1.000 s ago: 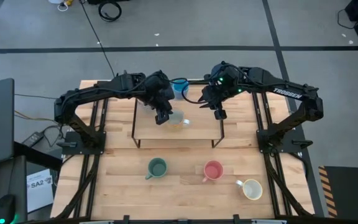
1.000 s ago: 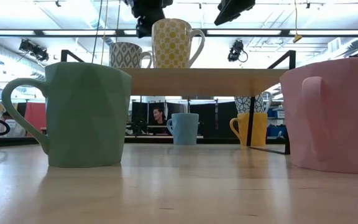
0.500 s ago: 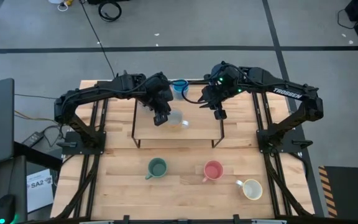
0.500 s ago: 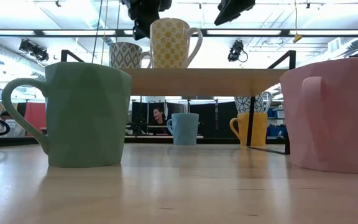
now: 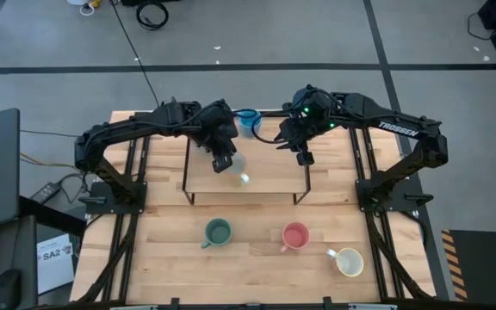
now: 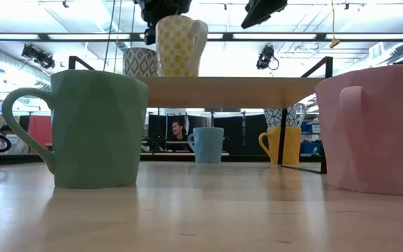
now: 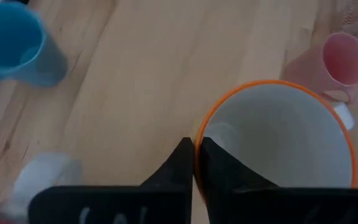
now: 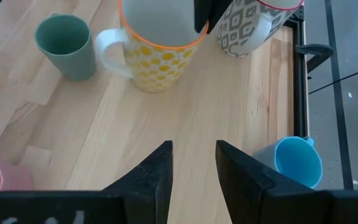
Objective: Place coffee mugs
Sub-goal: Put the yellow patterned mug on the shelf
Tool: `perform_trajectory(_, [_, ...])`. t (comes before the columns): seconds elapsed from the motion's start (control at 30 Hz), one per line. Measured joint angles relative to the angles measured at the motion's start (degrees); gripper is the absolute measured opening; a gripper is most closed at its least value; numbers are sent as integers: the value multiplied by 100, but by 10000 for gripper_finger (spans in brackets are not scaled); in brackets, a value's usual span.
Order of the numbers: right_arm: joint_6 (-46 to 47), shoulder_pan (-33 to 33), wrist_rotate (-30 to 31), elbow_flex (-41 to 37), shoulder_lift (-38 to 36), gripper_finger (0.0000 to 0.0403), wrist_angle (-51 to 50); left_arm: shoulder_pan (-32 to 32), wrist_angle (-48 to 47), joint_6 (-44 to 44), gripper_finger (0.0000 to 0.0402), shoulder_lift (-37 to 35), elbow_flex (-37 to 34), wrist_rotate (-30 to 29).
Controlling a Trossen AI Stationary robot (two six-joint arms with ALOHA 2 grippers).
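A yellow-patterned mug (image 6: 180, 45) with an orange rim sits tilted on the raised wooden shelf (image 5: 269, 176), with my left gripper (image 7: 193, 146) shut on its rim. A grey-patterned mug (image 8: 250, 25) stands on the shelf just behind it. My right gripper (image 8: 193, 152) hangs open over the shelf's right part (image 5: 304, 158), holding nothing. A green mug (image 5: 218, 232), a pink mug (image 5: 295, 235) and a cream mug (image 5: 349, 261) stand on the table in front of the shelf. A blue mug (image 5: 248, 120) stands behind it. My left gripper pinches the yellow-patterned mug's orange rim (image 7: 196, 163), one finger inside the mug and one outside. The fingers slant down from the table's left and far side. The mug leans over with its base at the shelf top; whether the base still touches I cannot tell.
In the low view a blue mug (image 6: 207, 145) and an orange-yellow mug (image 6: 283, 145) stand on the table beyond the shelf's underside. The shelf's black legs (image 5: 302, 185) stand at its corners. Bare wood lies between the front mugs and the shelf.
My left gripper has shut on the yellow-patterned mug's rim. The mug, upright a second ago with its handle toward the table's right, has tipped and turned about, and slid a little toward the table's left. Its handle still shows in the low view, turned toward the camera.
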Motion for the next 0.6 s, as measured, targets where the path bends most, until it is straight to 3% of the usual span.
perform_trajectory(0.33, [0, 0, 0, 0, 0, 128, -2, -209, -1247, -730, 19, -7, 555, -1006])
perform_trajectory(0.6, [0, 0, 0, 0, 0, 128, 0, -613, -1973, -1689, 18, -41, 620, -1351])
